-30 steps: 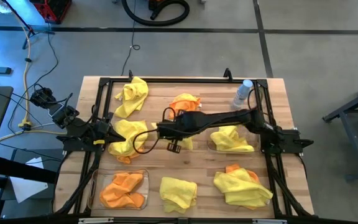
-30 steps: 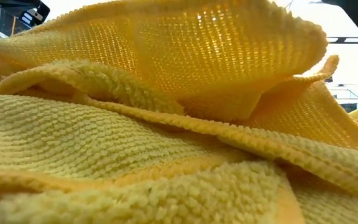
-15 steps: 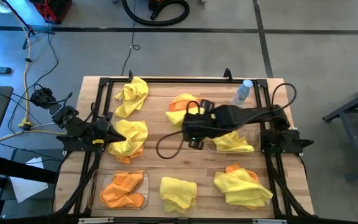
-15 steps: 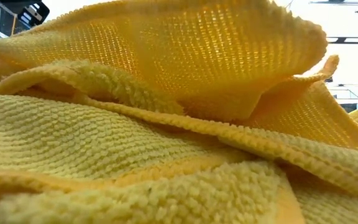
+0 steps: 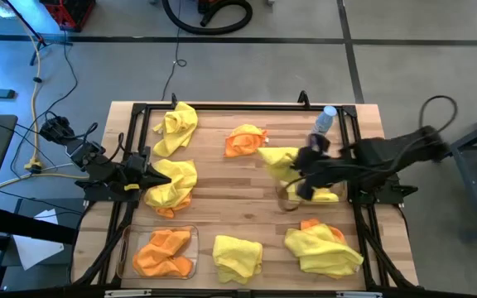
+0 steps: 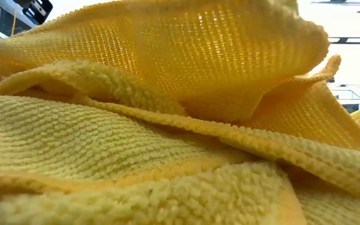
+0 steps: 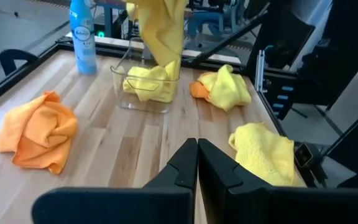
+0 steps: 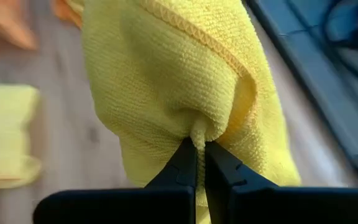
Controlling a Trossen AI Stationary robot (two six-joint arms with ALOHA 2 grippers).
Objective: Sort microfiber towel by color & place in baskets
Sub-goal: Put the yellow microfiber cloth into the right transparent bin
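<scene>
— What's the right gripper (image 8: 197, 149) got?

— Its jaws are pinched tight on a fold of a yellow towel (image 8: 173, 81) — the cloth bunches right at the tips and hangs over them. In the high view that held towel (image 5: 278, 159) trails toward the centre of the frame, above the clear basket (image 5: 286, 201) at centre right, which already has a yellow cloth (image 5: 325, 195) lying in it.

— And the left gripper (image 7: 196, 163)?

— Jaws closed together, nothing between them. That arm sits at the left edge of the tabletop (image 5: 222, 219), beside a yellow heap (image 5: 172, 184).

— Where's the rest of the cloth?

— Spread about. An orange towel (image 5: 243, 141) lies at upper centre, just left of the held one; another yellow towel (image 5: 175, 128) sits at upper left. Along the bottom edge, the second basket (image 5: 125, 248) at lower left holds orange cloths (image 5: 164, 252), a yellow one (image 5: 238, 255) lies at bottom centre, and at lower right a yellow pile (image 5: 325, 251) covers an orange piece (image 5: 310, 223) peeking out on top.

— Anything else up there?

— A small blue bottle with a label at upper right. The low view is filled by yellow cloth (image 6: 167, 125) pressed up close.
</scene>
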